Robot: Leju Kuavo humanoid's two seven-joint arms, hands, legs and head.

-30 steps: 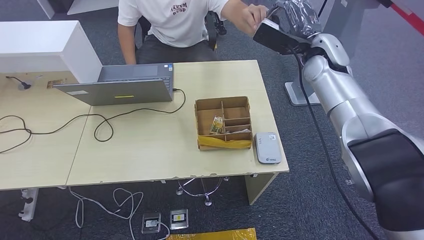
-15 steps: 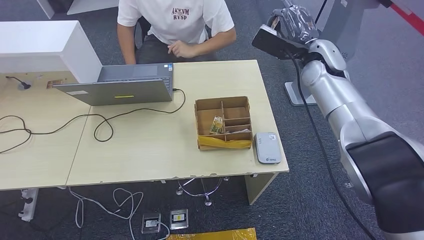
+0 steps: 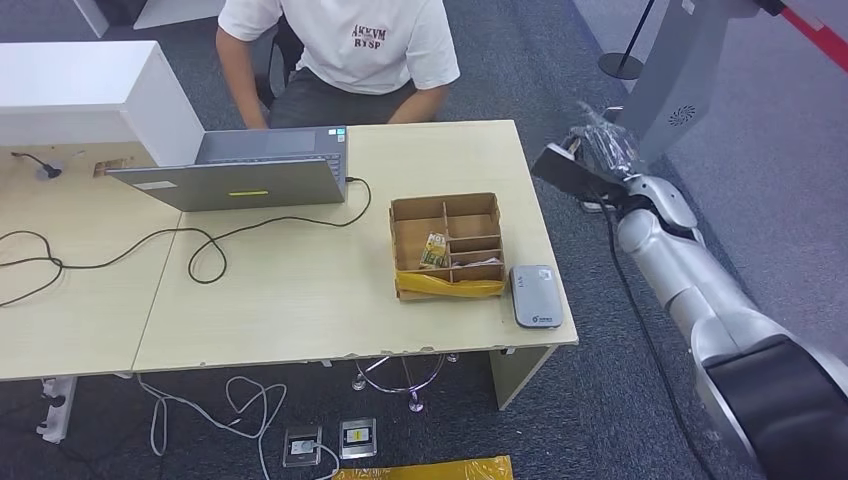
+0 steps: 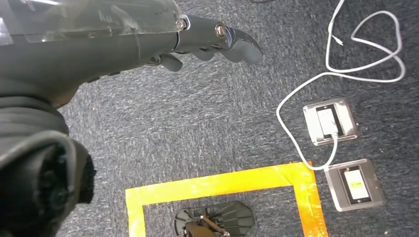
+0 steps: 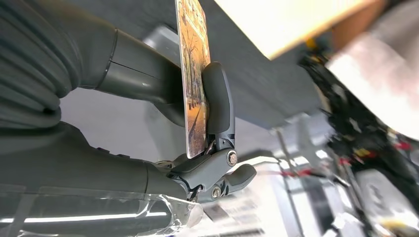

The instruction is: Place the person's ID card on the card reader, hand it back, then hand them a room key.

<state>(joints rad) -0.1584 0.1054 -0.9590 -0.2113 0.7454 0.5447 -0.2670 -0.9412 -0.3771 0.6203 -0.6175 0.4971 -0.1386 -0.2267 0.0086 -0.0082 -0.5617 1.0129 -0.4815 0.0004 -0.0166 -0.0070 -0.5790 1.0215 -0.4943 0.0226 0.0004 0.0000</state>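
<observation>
Step 1 in hand: ID card held, reader not yet reached.
At right of frame, the right hand (image 3: 600,150) pinches the ID card (image 5: 192,79) in its fingers (image 5: 217,98); next it must lower onto the card reader (image 3: 535,296) at the worktop's (image 3: 300,290) lower-right corner. Left hand (image 4: 148,44) hangs empty, fingers loosely spread.

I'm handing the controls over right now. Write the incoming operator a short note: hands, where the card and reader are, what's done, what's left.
Right hand: pinches the ID card between thumb and finger, out past the table's right edge, beside the table.
Left hand: hangs over the carpet, fingers apart, holds nothing.
Card reader: on the table's right front corner, nothing on it, beside the cardboard tray, which holds a card in the left compartment.
Person: seated behind the table at the laptop.
Done: card is in hand.
Left: lay it on the reader, hand it back, then hand over a room key.
</observation>
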